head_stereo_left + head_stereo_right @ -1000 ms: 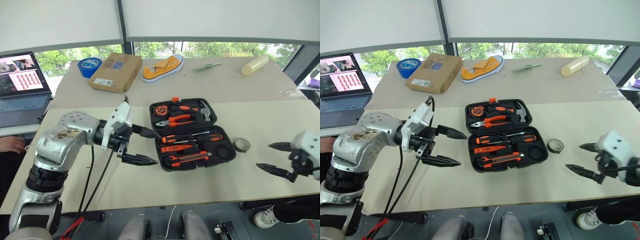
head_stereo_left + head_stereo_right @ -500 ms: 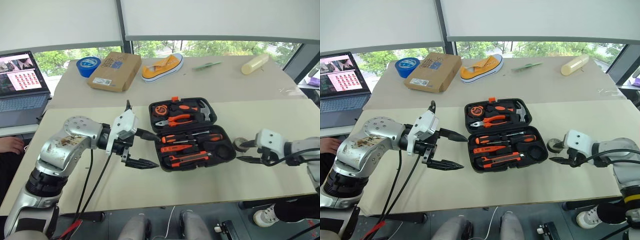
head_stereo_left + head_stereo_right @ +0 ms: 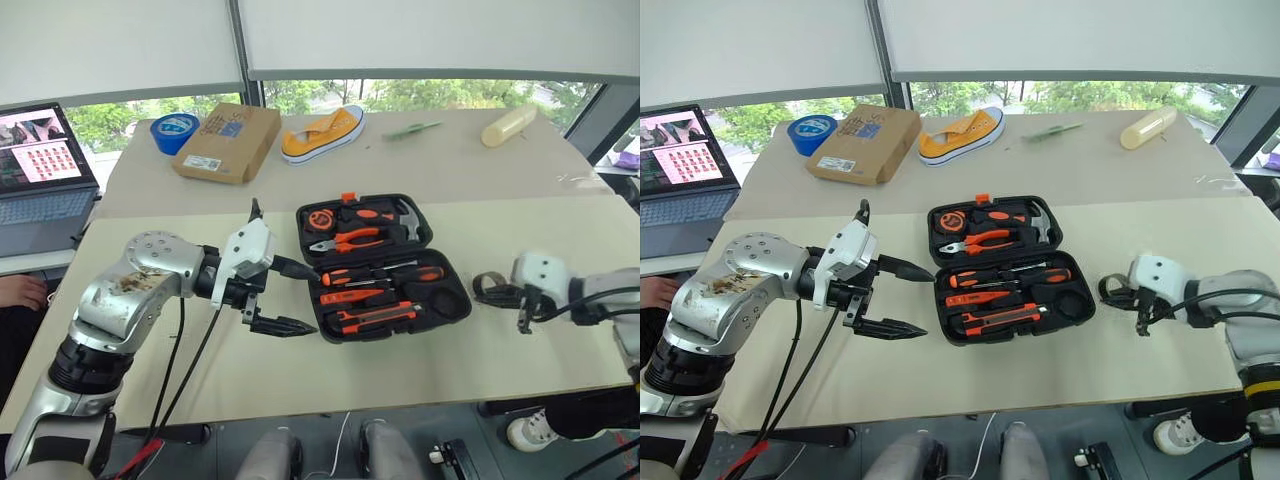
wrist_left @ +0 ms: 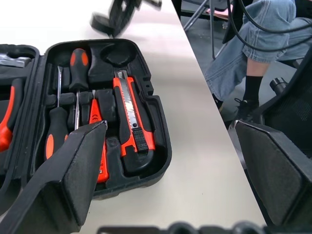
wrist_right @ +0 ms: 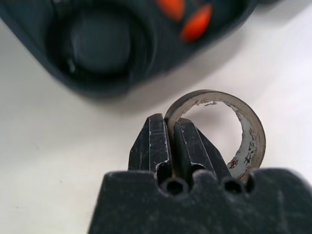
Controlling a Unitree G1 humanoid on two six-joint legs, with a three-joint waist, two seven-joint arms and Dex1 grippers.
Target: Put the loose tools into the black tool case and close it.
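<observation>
The black tool case lies open in the middle of the table. In its slots rest orange-and-black screwdrivers and the utility knife. Its round recess at the right end is bare. Just right of the case is the small round disc, a hollow ring standing on edge. My right gripper is shut on the ring's wall. My left gripper hangs open at the case's left side, holding nothing.
At the back stand a cardboard box, a blue tape roll, a yellow shoe and a pale cylinder. A laptop sits far left. A person's legs are beside the table's right end.
My right gripper moved in from the table's right edge to the disc and shut on its wall. The left gripper stayed open beside the case.
</observation>
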